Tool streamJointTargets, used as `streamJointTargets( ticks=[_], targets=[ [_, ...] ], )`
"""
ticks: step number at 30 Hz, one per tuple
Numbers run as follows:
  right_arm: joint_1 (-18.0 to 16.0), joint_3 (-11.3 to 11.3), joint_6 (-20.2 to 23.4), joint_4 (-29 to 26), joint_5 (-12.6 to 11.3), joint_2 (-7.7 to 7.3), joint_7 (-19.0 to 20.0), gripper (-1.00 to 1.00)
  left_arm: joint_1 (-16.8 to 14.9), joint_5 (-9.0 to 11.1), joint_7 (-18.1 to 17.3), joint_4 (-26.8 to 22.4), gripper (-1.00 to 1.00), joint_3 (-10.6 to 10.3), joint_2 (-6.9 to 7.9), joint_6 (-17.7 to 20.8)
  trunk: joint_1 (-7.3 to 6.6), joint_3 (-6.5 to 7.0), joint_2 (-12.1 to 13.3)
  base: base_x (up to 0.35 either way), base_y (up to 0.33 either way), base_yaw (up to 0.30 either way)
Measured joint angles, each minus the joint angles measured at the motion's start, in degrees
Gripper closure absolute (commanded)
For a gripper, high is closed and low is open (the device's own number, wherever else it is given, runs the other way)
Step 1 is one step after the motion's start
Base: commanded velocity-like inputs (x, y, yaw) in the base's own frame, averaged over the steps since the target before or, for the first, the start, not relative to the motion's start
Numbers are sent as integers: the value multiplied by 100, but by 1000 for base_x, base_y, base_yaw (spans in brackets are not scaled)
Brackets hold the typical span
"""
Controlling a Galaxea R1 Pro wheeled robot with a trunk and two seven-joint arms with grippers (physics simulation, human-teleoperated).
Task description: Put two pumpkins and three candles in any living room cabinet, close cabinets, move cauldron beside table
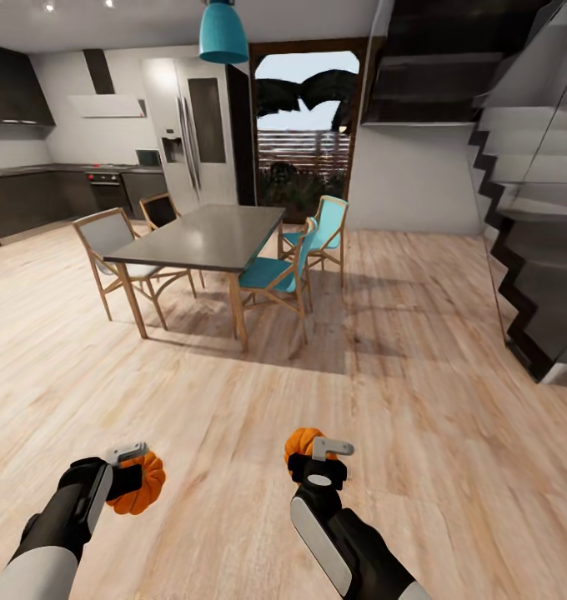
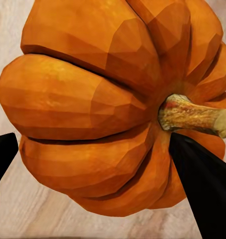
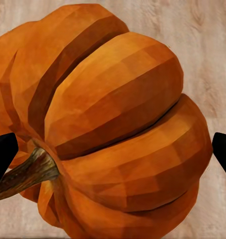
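- While both arms hang low over the wooden floor [image 1: 417,350], the left gripper [image 1: 135,468] is clamped on one pumpkin [image 1: 142,483], which sits at about seven o'clock in the head view; the left wrist camera shows its ribbed orange skin [image 2: 103,99] and pale stem [image 2: 192,115] wedged between two dark fingertips [image 2: 202,189].
- At roughly six o'clock, the right gripper [image 1: 321,457] is closed around the other pumpkin [image 1: 300,443], whose ribs [image 3: 117,129] and brown stem [image 3: 28,172] sit between the fingers [image 3: 3,157] in the right wrist camera.
- Beyond the hands, at about eleven o'clock, stands a tall grey dining table [image 1: 204,237] with wooden chairs, two of them with teal seats [image 1: 271,275]; this is not the low coffee table the task means.
- Farther out: a teal pendant lamp [image 1: 223,33] at twelve o'clock, kitchen units [image 1: 33,196] at ten, a staircase [image 1: 525,233] at two.
- Judging progress: both pumpkins are picked up but not yet stowed, so the robot looks to be carrying them toward a cabinet. Left to do, as far as I can judge: stowing the pumpkins and three candles, closing the cabinets, and setting the cauldron beside the table.
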Motion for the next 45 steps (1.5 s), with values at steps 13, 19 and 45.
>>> streamJointTargets(
  ticks=[13,19,45],
  targets=[
    [0,3,0,1,3,0,2,100,0,-2,2,0,100,0,-6,-8,0,0,0,0,0,291],
    [0,1,0,0,0,0,4,100,0,-3,2,0,100,0,-9,-9,0,0,0,0,0,291],
    [0,4,0,-1,-3,0,4,100,0,7,3,0,100,9,-2,0,0,0,0,0,0,291]
  ],
)
